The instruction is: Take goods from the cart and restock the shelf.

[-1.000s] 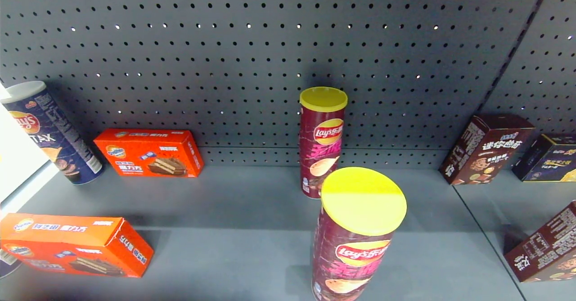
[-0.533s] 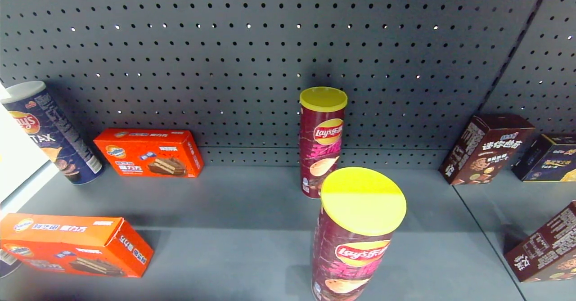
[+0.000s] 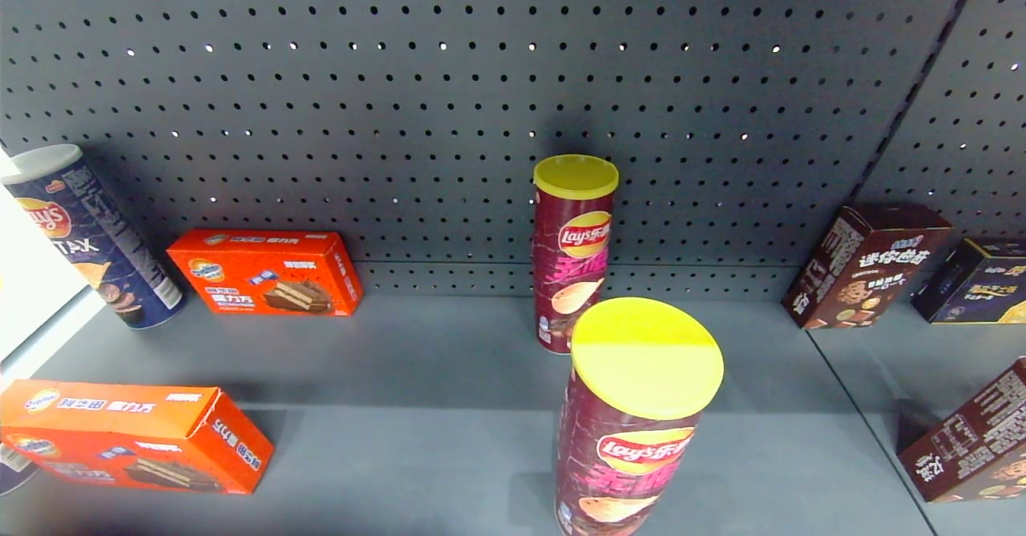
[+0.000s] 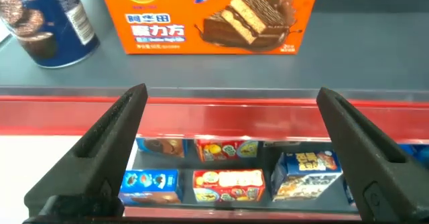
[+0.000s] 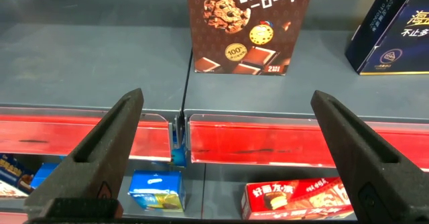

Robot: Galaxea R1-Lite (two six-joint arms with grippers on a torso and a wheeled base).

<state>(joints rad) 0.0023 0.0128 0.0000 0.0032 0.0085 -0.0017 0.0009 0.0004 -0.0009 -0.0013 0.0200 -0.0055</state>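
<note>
My left gripper [image 4: 231, 93] is open and holds nothing, just in front of the shelf's red front strip [image 4: 228, 110]. Beyond it on the shelf are an orange wafer box [image 4: 211, 16] and a blue chip can [image 4: 47, 23]. My right gripper [image 5: 228, 95] is also open and holds nothing, facing a brown cookie box [image 5: 249, 26] and a dark blue box [image 5: 392, 26]. On the grey shelf [image 3: 417, 376], two maroon chip cans with yellow lids stand upright, one at the back [image 3: 573, 251] and one near the front [image 3: 633, 424].
The perforated back panel [image 3: 481, 79] closes off the rear. Orange boxes [image 3: 264, 272] [image 3: 132, 436] and the blue can [image 3: 88, 235] sit on the left, brown boxes [image 3: 866, 268] [image 3: 974, 436] on the right. The lower shelf holds several small boxes [image 4: 228, 184] [image 5: 157, 187].
</note>
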